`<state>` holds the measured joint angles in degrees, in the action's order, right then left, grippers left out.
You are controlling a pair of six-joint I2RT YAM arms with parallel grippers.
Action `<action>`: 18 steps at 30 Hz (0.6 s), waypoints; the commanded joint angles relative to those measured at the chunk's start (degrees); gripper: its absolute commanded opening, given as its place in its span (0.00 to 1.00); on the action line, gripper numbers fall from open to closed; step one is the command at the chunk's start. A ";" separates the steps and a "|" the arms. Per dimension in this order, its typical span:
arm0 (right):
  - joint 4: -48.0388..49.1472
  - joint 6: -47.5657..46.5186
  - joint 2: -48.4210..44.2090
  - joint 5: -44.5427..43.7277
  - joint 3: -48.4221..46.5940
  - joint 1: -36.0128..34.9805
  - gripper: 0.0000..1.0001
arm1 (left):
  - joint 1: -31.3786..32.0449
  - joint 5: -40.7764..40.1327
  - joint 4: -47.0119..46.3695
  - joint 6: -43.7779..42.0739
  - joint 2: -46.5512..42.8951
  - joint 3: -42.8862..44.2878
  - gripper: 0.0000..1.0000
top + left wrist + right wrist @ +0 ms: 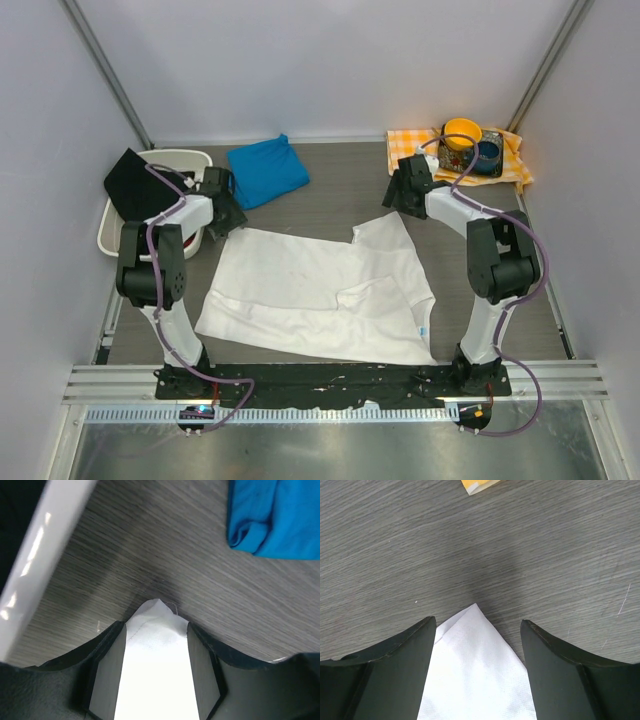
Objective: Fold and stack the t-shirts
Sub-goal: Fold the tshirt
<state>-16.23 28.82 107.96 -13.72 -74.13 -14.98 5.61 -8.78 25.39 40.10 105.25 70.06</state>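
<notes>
Left claw [155,630]: jaws closing around a bunched corner of the white t-shirt [310,290], not gripping it yet. Right claw [477,625]: jaws stand wider with a shirt corner between them; can't tell if it's clamped. You're on the two far corners, left and right. The rest of the shirt lies near of both claws, flat on the bench [340,180], long axis left-right. Your fold likely runs far edge to near edge. Folded blue t-shirt [265,170] sits far-left, closer to your left arm.

High rear overview of the table [340,190]; wrist views close above white t-shirt [300,285] corners.
</notes>
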 commanded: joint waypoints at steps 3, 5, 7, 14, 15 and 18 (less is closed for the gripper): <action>1.82 0.10 0.67 -0.17 -1.55 0.13 0.74 | -0.16 2.45 -0.25 1.04 2.41 1.48 0.51; 1.81 0.19 0.85 -0.08 -1.63 0.13 0.74 | -0.16 2.10 -0.42 1.04 2.59 1.31 0.47; 1.81 0.27 0.93 0.00 -1.63 0.13 0.74 | -0.16 1.66 -0.69 0.95 3.03 1.13 0.39; 1.82 0.27 2.25 0.53 -1.72 0.13 0.73 | -0.16 -0.54 -0.51 0.86 4.26 1.83 0.11; 1.90 0.27 2.51 0.44 -1.63 0.13 0.73 | -0.16 -0.71 -0.17 0.95 4.43 2.01 0.09; 1.99 0.54 2.95 0.09 -1.46 0.22 0.73 | -0.16 -0.89 -0.34 0.86 4.44 1.92 0.00</action>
<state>-16.23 28.84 110.74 -13.43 -74.13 -14.98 5.61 -8.08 25.36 40.60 108.42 70.81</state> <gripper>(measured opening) 0.733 0.066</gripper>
